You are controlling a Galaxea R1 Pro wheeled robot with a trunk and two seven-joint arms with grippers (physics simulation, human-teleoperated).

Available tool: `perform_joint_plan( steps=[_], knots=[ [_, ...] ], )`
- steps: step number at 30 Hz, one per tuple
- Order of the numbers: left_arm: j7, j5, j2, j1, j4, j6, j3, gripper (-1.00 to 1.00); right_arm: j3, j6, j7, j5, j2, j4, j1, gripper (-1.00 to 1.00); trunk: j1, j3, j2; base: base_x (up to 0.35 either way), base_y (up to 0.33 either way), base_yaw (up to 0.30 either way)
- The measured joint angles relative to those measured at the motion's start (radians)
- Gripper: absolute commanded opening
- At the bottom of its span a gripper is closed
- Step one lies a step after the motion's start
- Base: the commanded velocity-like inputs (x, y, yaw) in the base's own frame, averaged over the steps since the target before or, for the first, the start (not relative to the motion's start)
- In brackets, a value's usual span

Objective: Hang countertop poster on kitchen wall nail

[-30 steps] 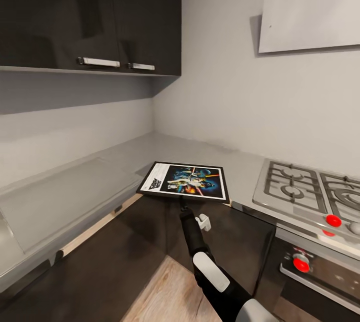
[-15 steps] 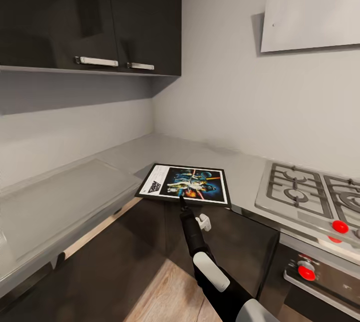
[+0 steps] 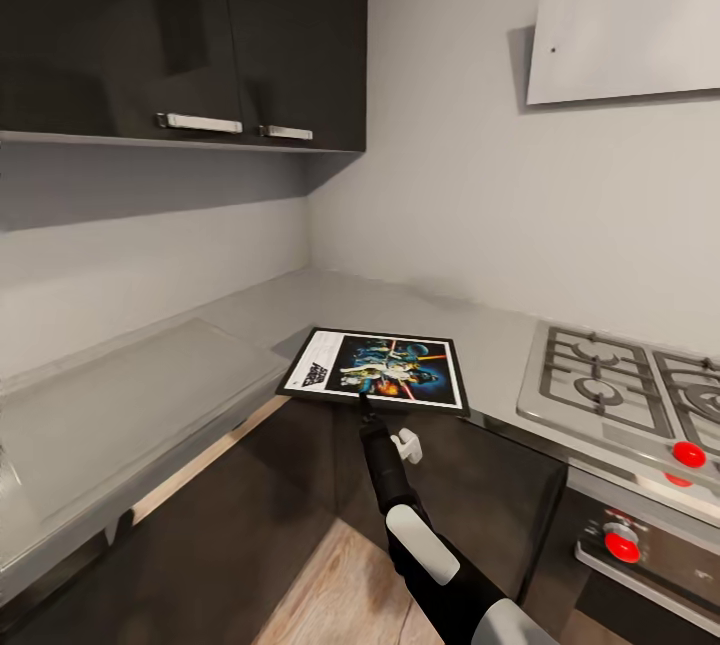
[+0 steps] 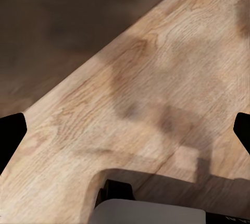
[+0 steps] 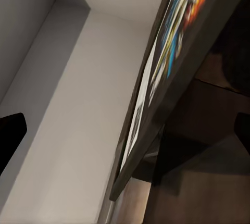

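The poster [image 3: 385, 370] lies at the inner corner of the light-grey kitchen countertop [image 3: 420, 310], artwork up, its left near corner sticking out past the counter edge. My right gripper [image 3: 366, 409] reaches up from below to the middle of the poster's near edge. In the right wrist view the poster [image 5: 172, 62] runs edge-on between the right gripper [image 5: 125, 130] fingers, whose tips [image 5: 10, 135] stand wide apart, open. I cannot tell whether they touch it. My left gripper [image 4: 125, 133] is open over wooden floor, holding nothing.
A gas hob [image 3: 620, 390] with red knobs [image 3: 688, 453] sits right of the poster. Dark wall cabinets [image 3: 200, 25] hang at upper left. A white panel [image 3: 630, 25] with a small dark dot [image 3: 553, 50] is on the wall at upper right. Dark cabinet fronts [image 3: 460, 485] stand under the counter.
The whole picture has drifted slightly, so the camera moved. In the picture my right gripper tip now overlaps the poster's near edge a little more.
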Motion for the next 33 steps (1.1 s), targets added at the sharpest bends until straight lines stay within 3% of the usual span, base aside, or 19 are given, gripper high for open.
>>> perform_joint_plan(
  steps=[33],
  knots=[
    [0.0,0.0,0.0,0.0,0.001,0.0,0.0,1.0,0.0,0.0,-0.001,-0.002,0.0,0.0,0.0,1.0,0.0,0.0,0.0,0.037,0.016,0.0]
  ],
)
